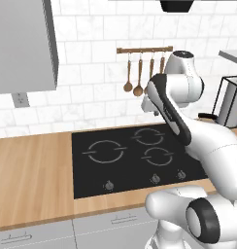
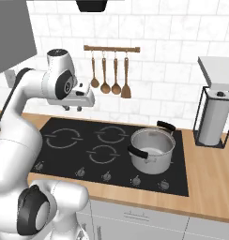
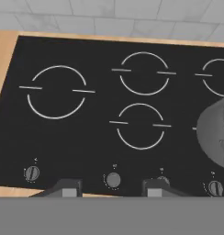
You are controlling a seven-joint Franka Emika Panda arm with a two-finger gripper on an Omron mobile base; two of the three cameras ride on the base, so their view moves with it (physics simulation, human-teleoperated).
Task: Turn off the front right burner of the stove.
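The stove (image 2: 88,145) is a wide black glass cooktop set in a wooden counter, also seen in the left base view (image 1: 91,165) and the hand view (image 3: 95,105). Small round knobs (image 2: 106,176) run along its front edge, the rightmost one (image 2: 163,184) near the corner. A steel pot (image 2: 151,149) with black handles stands on the front right burner and hides its ring; the pot's edge (image 3: 215,131) enters the hand view at right. My gripper (image 2: 72,108) hangs open well above the cooktop's left half, its fingertips (image 3: 63,187) wide apart over the knob row (image 3: 113,180).
A wooden rail with hanging spoons (image 2: 111,70) is on the tiled back wall. A paper-towel stand (image 2: 211,119) sits on the counter right of the stove. A grey wall cabinet (image 1: 23,44) hangs at upper left. Bare wooden counter (image 1: 33,175) lies left of the cooktop.
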